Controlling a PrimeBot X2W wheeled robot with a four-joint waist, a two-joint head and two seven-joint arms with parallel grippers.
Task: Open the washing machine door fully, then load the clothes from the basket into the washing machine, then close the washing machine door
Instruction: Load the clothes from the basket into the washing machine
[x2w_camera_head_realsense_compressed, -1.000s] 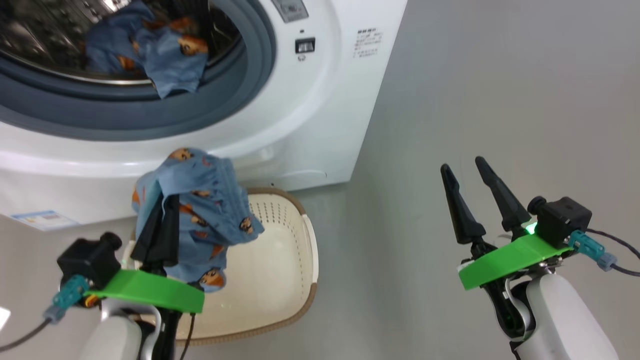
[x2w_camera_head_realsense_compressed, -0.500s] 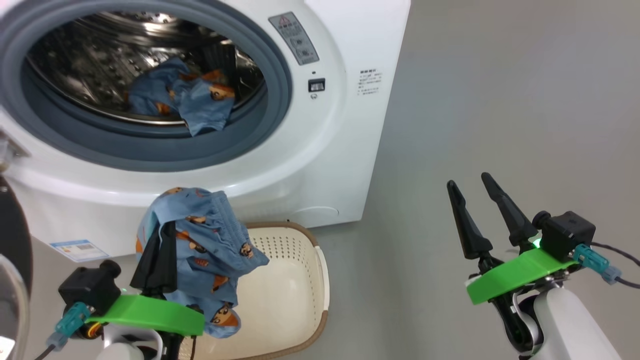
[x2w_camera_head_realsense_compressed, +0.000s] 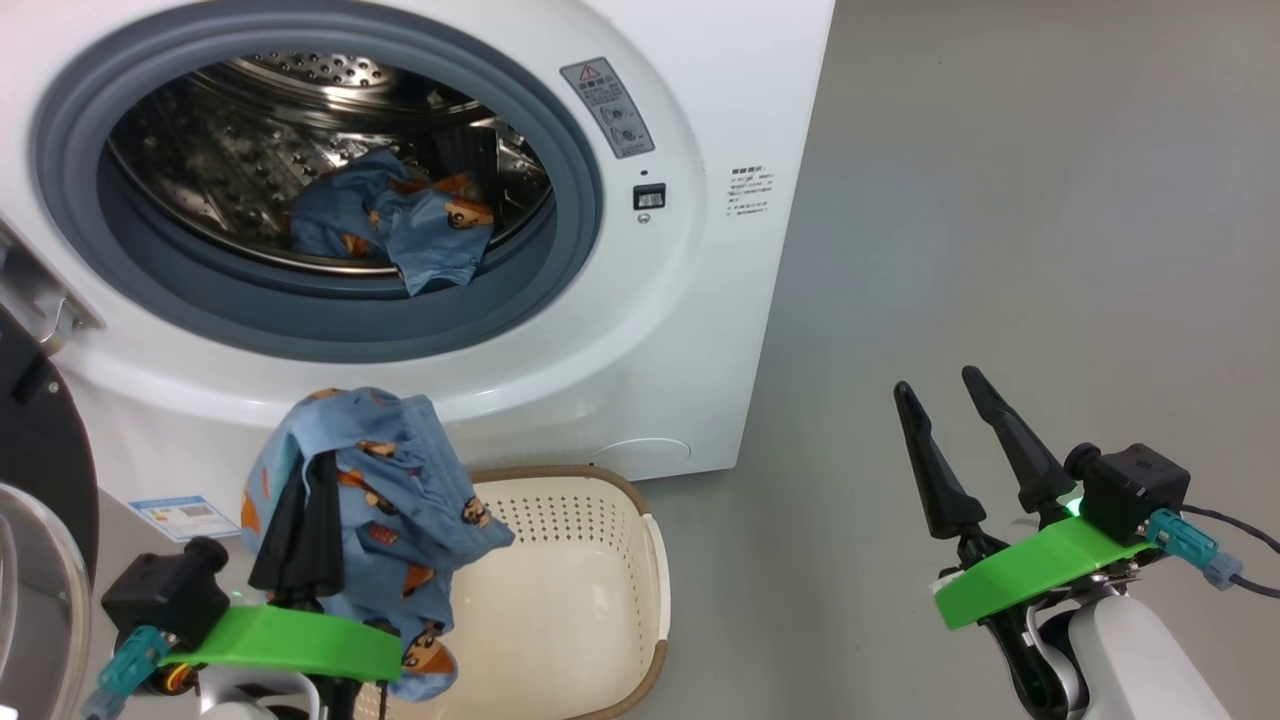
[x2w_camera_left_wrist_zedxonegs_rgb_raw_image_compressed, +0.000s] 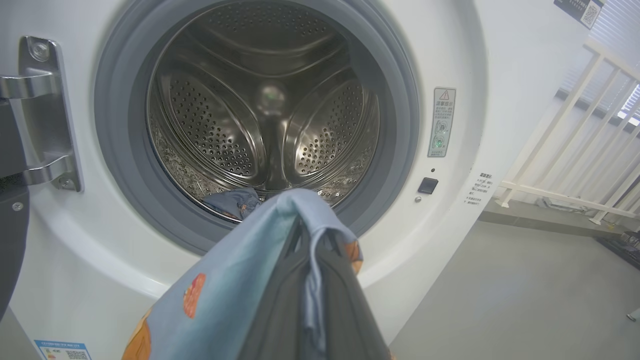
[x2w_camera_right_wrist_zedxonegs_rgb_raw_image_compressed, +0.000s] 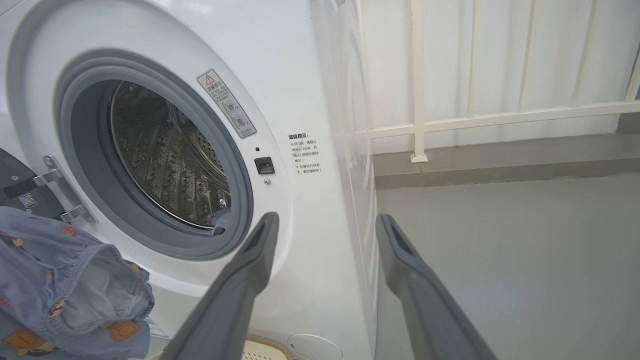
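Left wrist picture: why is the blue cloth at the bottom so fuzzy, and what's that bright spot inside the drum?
Left wrist view: the cloth sits too close to the lens, so it blurs; the bright spot is light glinting off the drum. Right wrist view: the right tool looks soft too.

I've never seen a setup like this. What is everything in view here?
Box-shaped front-loading washing machine: one, white, straight ahead.
Perforated steel drum: one, silver, inside the machine.
Rubber seal: one, grey, around the opening.
Round glass-centred door: one, black rim, swung open, far left.
Printed fabric garment: one, blue with orange-brown figures, in the drum.
Second printed garment: one, same blue, draped over the left gripper.
Perforated plastic basket: one, cream with brown rim, on the floor before the machine.
Label: one, blue, on the machine's lower front.
Railing: one, white, beyond the machine.
Floor: grey.
Left gripper: one, dark, shut on the second garment.
Right gripper: one, dark, open, empty.
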